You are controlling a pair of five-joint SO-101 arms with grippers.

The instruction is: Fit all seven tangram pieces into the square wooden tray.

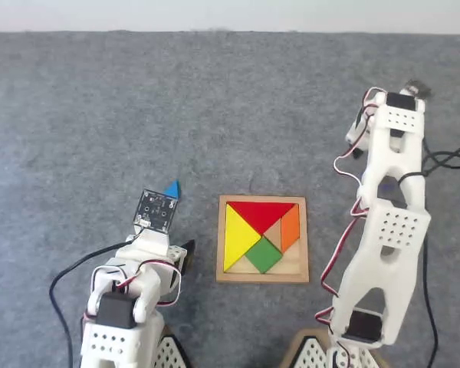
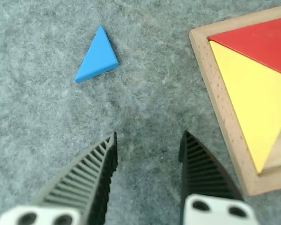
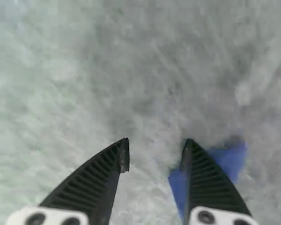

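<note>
The left pincer (image 2: 147, 145) hangs wide and empty low over the table (image 1: 100, 115), its black fingers (image 2: 100, 173) ribbed on the inner faces and tapering to points. Ahead of them lies a light blue triangle (image 2: 97, 57), flat and sharp-cornered, off the tray's left side and clear of it. The tray (image 2: 220, 93), pale wood with a raised rim, sits by the middle of the table's near edge. The right pincer (image 3: 154, 150), out toward the far right corner, is likewise wide with nothing between its jaws. A dark blue piece (image 3: 232, 159) lies just beside one of its fingers, partly hidden by it, and the piece's shape cannot be made out. Grey felt (image 2: 47, 122), matted and fuzzy, covers the table.

Four pieces appear seated: a red triangle (image 2: 257, 42) along the tray's far side, a yellow triangle (image 2: 253, 103) along its left side, a green square (image 1: 265, 253) at the middle and an orange piece (image 1: 290, 227) by the right side. All are smooth, painted and flush with one another. Bare wood shows in gaps beside the orange piece and along the near side, so the job looks a little over half done. By that count three pieces are left, the two blue ones among them
</note>
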